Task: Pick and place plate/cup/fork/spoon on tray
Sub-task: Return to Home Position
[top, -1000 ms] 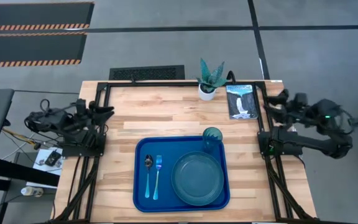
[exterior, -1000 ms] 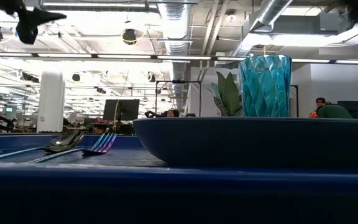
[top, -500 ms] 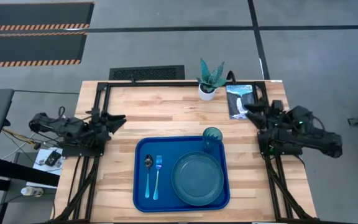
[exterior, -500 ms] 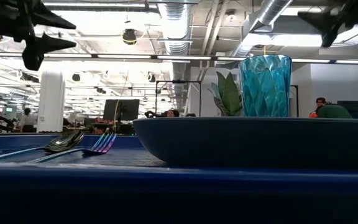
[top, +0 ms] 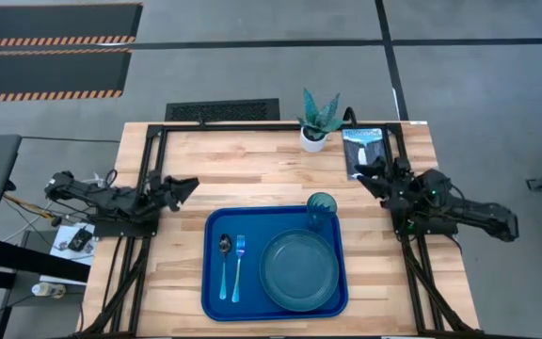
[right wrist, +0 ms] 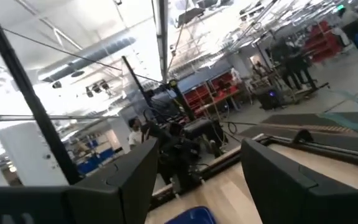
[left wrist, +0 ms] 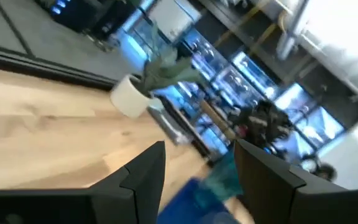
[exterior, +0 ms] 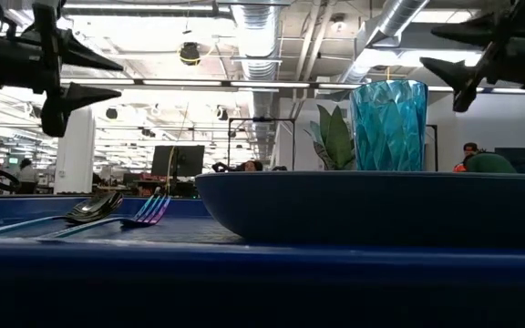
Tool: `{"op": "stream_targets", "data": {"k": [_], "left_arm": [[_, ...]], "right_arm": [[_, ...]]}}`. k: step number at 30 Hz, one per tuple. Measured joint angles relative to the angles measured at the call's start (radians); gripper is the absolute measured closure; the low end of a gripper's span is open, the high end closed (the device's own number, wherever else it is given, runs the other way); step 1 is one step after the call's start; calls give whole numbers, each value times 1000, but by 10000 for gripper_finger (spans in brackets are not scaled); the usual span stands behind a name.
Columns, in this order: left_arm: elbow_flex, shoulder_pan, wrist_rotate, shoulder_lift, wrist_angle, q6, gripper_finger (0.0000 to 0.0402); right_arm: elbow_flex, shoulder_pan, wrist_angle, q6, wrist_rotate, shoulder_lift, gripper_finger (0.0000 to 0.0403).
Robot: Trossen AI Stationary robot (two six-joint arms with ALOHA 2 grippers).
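The bright blue tray (top: 213,282) lies on the wooden table near its front edge. On it rest the teal-blue plate (top: 299,270), the ribbed teal cup (top: 321,210) upright at the tray's far right corner, the spoon (top: 224,266) and the fork (top: 238,267) side by side at the tray's left. My left gripper (top: 188,185) is open above the table's left side, empty. My right gripper (top: 363,173) is open above the table's right side, empty. In the low view the plate (exterior: 372,205), cup (exterior: 388,125), spoon (exterior: 94,208) and fork (exterior: 151,210) show above the tray's near rim (exterior: 244,273).
A white pot with a spiky green plant (top: 316,122) stands at the table's far edge. A dark booklet (top: 365,153) lies at the far right corner, under my right gripper's reach. Bare wood lies between the tray and the far edge.
Both arms have swung out from their side mounts toward the table's middle: my left gripper toward the right, my right gripper toward the left and lower. Both stay open. The things on the tray have not moved.
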Motion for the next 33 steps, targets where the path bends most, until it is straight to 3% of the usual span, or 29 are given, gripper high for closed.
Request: {"op": "stream_targets", "data": {"k": [5,8,11,14,18,20,23,28,33], "left_arm": [[0,1,-56,-15,2,-106,223],[0,1,-77,-15,3,-338,223],[-1,1,-44,-15,4,-459,223],[-1,2,64,-15,9,-610,223],[-1,0,357,-14,8,-730,223],[-1,1,397,-13,7,-734,223],[-1,11,416,-15,34,-593,223],[-1,13,354,-15,255,37,223],[2,13,337,-16,346,431,223]], "right_arm": [[-1,-38,102,37,12,-3,148],[-1,-67,139,99,24,-4,148],[-1,-103,155,165,34,-4,148],[-1,-146,124,263,43,-3,148],[-1,-203,110,377,38,-2,148],[-2,-220,117,387,20,-2,148],[-2,-242,118,439,17,-2,148],[-2,-253,163,387,-50,-2,148],[-2,-252,229,175,-251,-2,148]]}}
